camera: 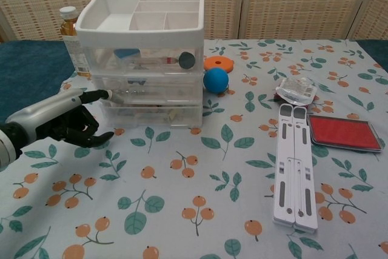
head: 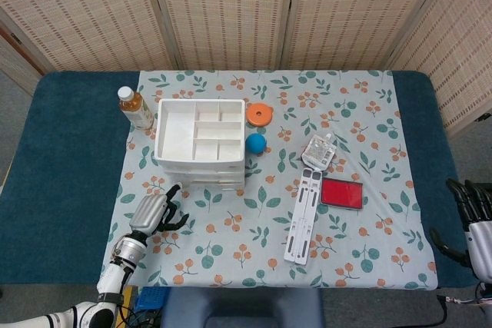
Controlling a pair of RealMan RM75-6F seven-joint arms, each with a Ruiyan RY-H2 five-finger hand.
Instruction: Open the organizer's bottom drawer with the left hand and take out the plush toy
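Observation:
The white and clear three-drawer organizer (head: 201, 142) (camera: 144, 53) stands at the back left of the floral cloth, all drawers closed. Its bottom drawer (camera: 153, 114) shows blurred contents through the clear front; I cannot make out a plush toy. My left hand (head: 154, 213) (camera: 62, 123) hovers low at the organizer's front-left corner, one fingertip (camera: 103, 95) reaching to the corner at drawer height, the thumb stretched below, nothing held. My right hand (head: 471, 217) rests off the cloth at the far right edge, fingers apart and empty.
A tea bottle (camera: 70, 37) stands left of the organizer. A blue ball (camera: 215, 80) and an orange disc (camera: 217, 63) lie to its right. Further right are a white folding stand (camera: 294, 165), a red pad (camera: 344, 133) and a clear packet (camera: 296, 91).

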